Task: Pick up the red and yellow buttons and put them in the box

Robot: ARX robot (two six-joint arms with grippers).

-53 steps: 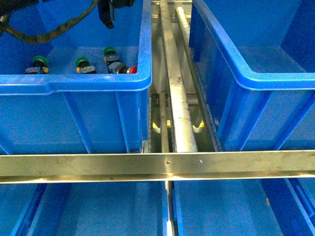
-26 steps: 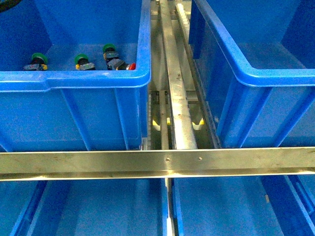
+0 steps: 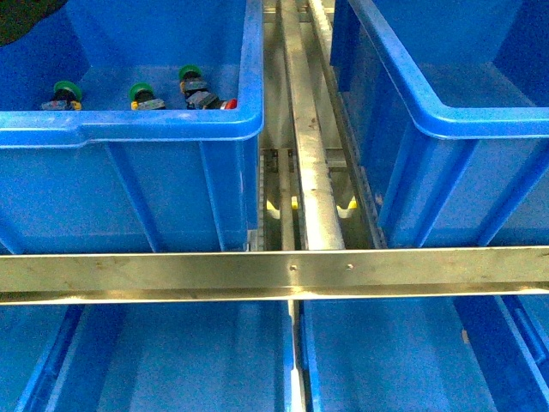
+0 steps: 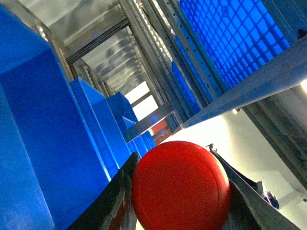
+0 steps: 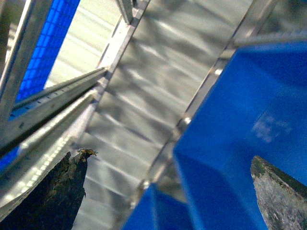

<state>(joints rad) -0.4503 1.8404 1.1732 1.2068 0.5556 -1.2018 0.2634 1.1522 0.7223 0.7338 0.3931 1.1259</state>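
Observation:
In the left wrist view a red button [image 4: 181, 184] fills the space between the dark fingers [image 4: 112, 201], and my left gripper [image 4: 171, 154] is shut on its round cap. Another red button [image 3: 230, 104] lies in the back-left blue box [image 3: 129, 129], in its right corner, beside three green-capped ones [image 3: 141, 93]. My right gripper [image 5: 168, 163] is open and holds nothing, with a blue box wall [image 5: 240, 120] beyond it. Part of a dark arm shows in the top left corner of the front view. A yellow button is out of view.
A second blue box [image 3: 446, 120] stands at the back right, with metal rails [image 3: 309, 154] running between the two. A steel bar [image 3: 274, 273] crosses the front, and more blue boxes [image 3: 197, 360] sit below it. Stacked blue boxes [image 4: 43, 120] and rack frames surround the left gripper.
The dark left gripper and its cable, over the back-left box one second ago, have left the front view. The steel bar sits slightly higher in the picture.

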